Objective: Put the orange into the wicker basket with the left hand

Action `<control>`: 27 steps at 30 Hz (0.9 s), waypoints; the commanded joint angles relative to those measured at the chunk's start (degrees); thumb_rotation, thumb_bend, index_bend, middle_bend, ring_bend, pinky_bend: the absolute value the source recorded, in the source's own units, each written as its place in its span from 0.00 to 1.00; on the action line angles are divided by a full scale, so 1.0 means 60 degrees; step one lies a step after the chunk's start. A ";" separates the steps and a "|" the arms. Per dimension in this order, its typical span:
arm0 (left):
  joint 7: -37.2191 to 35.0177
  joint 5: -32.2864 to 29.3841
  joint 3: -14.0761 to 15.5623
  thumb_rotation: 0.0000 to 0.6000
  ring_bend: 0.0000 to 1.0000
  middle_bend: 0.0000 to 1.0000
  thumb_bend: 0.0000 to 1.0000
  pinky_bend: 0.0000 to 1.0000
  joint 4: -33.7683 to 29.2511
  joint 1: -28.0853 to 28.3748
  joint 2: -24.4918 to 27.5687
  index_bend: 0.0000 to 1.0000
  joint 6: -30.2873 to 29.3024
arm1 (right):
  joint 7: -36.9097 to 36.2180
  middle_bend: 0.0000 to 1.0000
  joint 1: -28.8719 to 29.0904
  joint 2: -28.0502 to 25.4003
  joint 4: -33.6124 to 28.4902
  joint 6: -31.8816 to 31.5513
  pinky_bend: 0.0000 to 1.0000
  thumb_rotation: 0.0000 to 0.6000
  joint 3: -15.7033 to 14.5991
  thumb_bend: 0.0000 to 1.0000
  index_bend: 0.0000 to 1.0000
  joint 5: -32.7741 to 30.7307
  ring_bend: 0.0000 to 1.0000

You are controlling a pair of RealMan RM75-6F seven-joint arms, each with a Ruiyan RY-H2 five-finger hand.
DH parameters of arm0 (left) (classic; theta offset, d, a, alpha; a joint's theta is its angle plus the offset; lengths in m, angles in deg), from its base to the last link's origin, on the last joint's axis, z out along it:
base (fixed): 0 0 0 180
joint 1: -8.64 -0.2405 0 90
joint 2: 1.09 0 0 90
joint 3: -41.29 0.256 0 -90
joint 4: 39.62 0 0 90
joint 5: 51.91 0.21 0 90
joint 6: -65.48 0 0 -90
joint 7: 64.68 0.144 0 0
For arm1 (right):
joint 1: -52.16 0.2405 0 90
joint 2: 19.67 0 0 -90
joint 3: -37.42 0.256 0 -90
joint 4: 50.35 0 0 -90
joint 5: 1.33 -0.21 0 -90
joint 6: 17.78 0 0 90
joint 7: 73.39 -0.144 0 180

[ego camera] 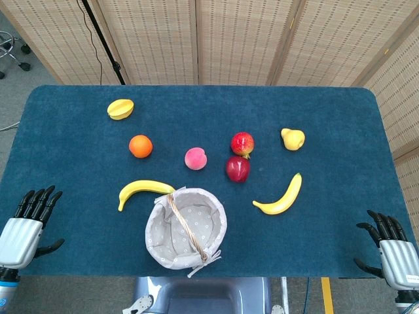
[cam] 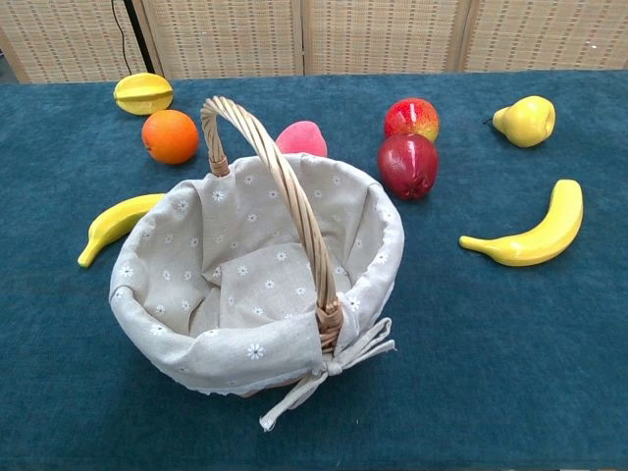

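The orange [ego camera: 140, 146] [cam: 170, 135] lies on the blue table left of centre, nothing touching it. The wicker basket [ego camera: 157, 234] [cam: 383, 235], lined with pale flowered cloth and spanned by a woven handle, stands near the front edge and holds nothing that I can see. My left hand [ego camera: 27, 222] hovers at the table's front left corner, fingers spread and holding nothing, far from the orange. My right hand [ego camera: 390, 245] is at the front right corner, also spread and holding nothing. The chest view shows neither hand.
A yellow starfruit [ego camera: 120, 108] lies behind the orange. A banana [ego camera: 144, 190] lies between orange and basket. A pink peach [ego camera: 195, 158], a red apple, a red pomegranate, a yellow pear [ego camera: 292, 139] and a second banana [ego camera: 281, 197] lie to the right.
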 commanded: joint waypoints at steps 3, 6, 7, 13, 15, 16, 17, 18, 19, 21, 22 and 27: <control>0.0120 -0.0075 -0.0016 1.00 0.00 0.00 0.00 0.00 -0.0059 0.0018 -0.0034 0.00 0.0073 | -0.0066 0.10 -0.0031 -0.0055 -0.0034 -0.0104 0.07 1.00 0.0014 0.00 0.27 0.0063 0.10; 0.0174 -0.0092 -0.0027 1.00 0.00 0.00 0.00 0.00 -0.0148 0.0015 -0.0032 0.00 0.0069 | -0.0133 0.10 -0.0073 -0.0096 -0.0069 -0.0177 0.07 1.00 -0.0011 0.00 0.27 0.0117 0.10; 0.0182 -0.0083 -0.0023 1.00 0.00 0.00 0.00 0.00 -0.0180 0.0019 -0.0022 0.00 0.0074 | -0.0162 0.10 -0.0087 -0.0108 -0.0076 -0.0186 0.07 1.00 -0.0024 0.00 0.27 0.0128 0.10; 0.0046 -0.0189 -0.0149 1.00 0.00 0.00 0.00 0.00 -0.0270 0.0208 0.0025 0.00 0.0297 | -0.0285 0.10 -0.0165 -0.0156 -0.0005 -0.0215 0.07 1.00 -0.0025 0.00 0.27 0.0031 0.10; -0.0042 -0.0275 -0.0241 1.00 0.00 0.00 0.00 0.00 -0.0308 0.0334 0.0053 0.00 0.0442 | -0.0298 0.10 -0.0170 -0.0165 0.0019 -0.0208 0.07 1.00 -0.0008 0.00 0.27 -0.0001 0.10; -0.0067 -0.0309 -0.0299 1.00 0.00 0.00 0.00 0.00 -0.0316 0.0414 0.0051 0.00 0.0522 | -0.0305 0.10 -0.0167 -0.0162 0.0025 -0.0199 0.07 1.00 0.0004 0.00 0.27 -0.0020 0.10; -0.0092 -0.0349 -0.0372 1.00 0.00 0.00 0.00 0.00 -0.0325 0.0507 0.0037 0.00 0.0610 | -0.0307 0.10 -0.0162 -0.0157 0.0030 -0.0186 0.07 1.00 0.0015 0.00 0.27 -0.0036 0.10; -0.0105 -0.0420 -0.0458 1.00 0.00 0.00 0.00 0.00 -0.0339 0.0616 0.0012 0.00 0.0727 | -0.0300 0.10 -0.0155 -0.0152 0.0039 -0.0168 0.07 1.00 0.0021 0.00 0.27 -0.0042 0.10; -0.0095 -0.0477 -0.0520 1.00 0.00 0.00 0.00 0.00 -0.0350 0.0698 -0.0007 0.00 0.0821 | -0.0295 0.10 -0.0149 -0.0148 0.0047 -0.0156 0.07 1.00 0.0024 0.00 0.27 -0.0044 0.10; 0.0003 -0.0709 -0.0788 1.00 0.00 0.00 0.00 0.00 -0.0319 0.1039 -0.0146 0.00 0.1194 | -0.0271 0.10 -0.0132 -0.0119 0.0075 -0.0105 0.07 1.00 0.0028 0.00 0.27 -0.0062 0.10; 0.0083 -0.0902 -0.0936 1.00 0.00 0.00 0.00 0.00 -0.0279 0.1225 -0.0249 0.00 0.1430 | -0.0260 0.10 -0.0124 -0.0110 0.0089 -0.0072 0.07 1.00 0.0021 0.00 0.27 -0.0065 0.10; 0.0294 -0.1923 -0.1617 1.00 0.00 0.00 0.00 0.00 0.0170 0.2173 -0.0996 0.00 0.2619 | -0.0337 0.10 -0.0126 -0.0097 0.0136 -0.0050 0.07 1.00 0.0039 0.00 0.27 -0.0100 0.10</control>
